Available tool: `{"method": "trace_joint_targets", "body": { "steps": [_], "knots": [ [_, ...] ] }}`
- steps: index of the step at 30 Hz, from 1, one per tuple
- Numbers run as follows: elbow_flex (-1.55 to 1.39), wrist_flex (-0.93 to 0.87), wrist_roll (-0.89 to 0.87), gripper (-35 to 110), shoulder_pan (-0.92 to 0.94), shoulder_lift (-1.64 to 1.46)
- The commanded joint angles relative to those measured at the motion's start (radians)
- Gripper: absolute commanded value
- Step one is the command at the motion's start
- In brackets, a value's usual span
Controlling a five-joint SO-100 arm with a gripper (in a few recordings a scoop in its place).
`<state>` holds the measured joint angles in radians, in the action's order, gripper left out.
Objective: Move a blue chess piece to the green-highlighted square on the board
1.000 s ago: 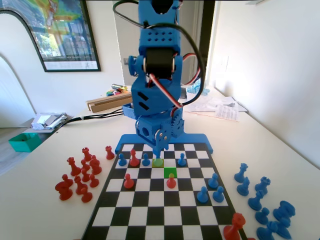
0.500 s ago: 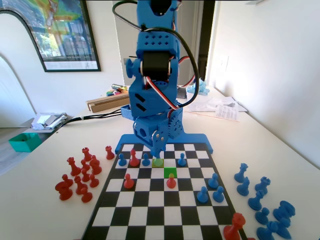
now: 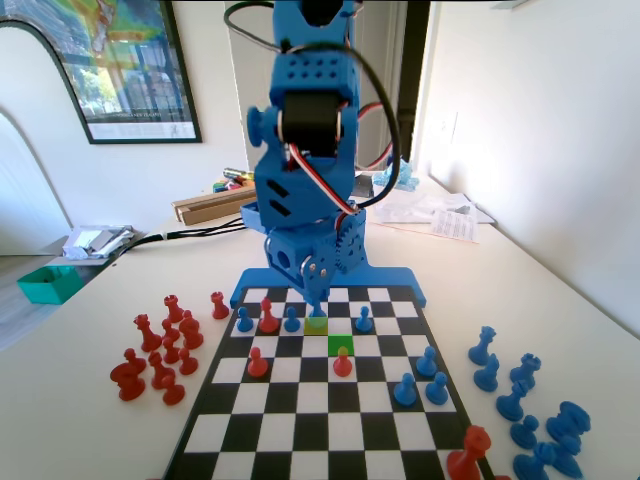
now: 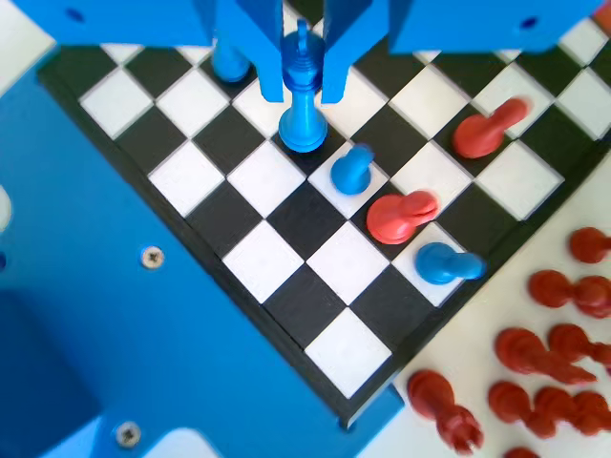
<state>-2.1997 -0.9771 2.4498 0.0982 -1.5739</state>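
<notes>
In the wrist view the jaws (image 4: 302, 84) flank the upper stem of the blue piece (image 4: 303, 100), one on each side; whether they clamp it or stand slightly apart cannot be told. The piece stands upright, and its round base appears to rest on a square near the board's (image 4: 286, 286) arm-side edge. In the fixed view the jaws (image 3: 316, 300) hang over the yellow-olive square (image 3: 316, 324), with the green square (image 3: 341, 345) diagonally adjacent, one row nearer the camera and to the right. A red pawn (image 3: 342, 363) stands on the square just in front of the green one. To perform the step well: confirm a firm grip on the stem, lift straight up until the base clears the neighbouring blue pawn (image 4: 351, 170) and red pawn (image 4: 399, 216), traverse diagonally, then lower vertically onto the green square's centre, keeping clear of the red pawn ahead. The surface is pale; captured red pieces (image 3: 160, 350) sit left of the board and blue ones (image 3: 525, 400) right. A framed poster (image 3: 115, 65) hangs on the white wall, and papers (image 3: 445, 215) lie behind.
</notes>
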Motion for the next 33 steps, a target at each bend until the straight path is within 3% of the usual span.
{"method": "trace_joint_targets", "body": {
  "steps": [1, 13, 22, 33],
  "knots": [
    [0.141, -0.11, -0.055, 1, -0.017, -0.026],
    [0.245, -0.11, -0.327, 1, -0.109, 0.014],
    [0.089, 0.054, -0.356, 1, -0.141, 0.032],
    [0.048, 0.112, -0.354, 1, -0.146, 0.046]
  ]
}}
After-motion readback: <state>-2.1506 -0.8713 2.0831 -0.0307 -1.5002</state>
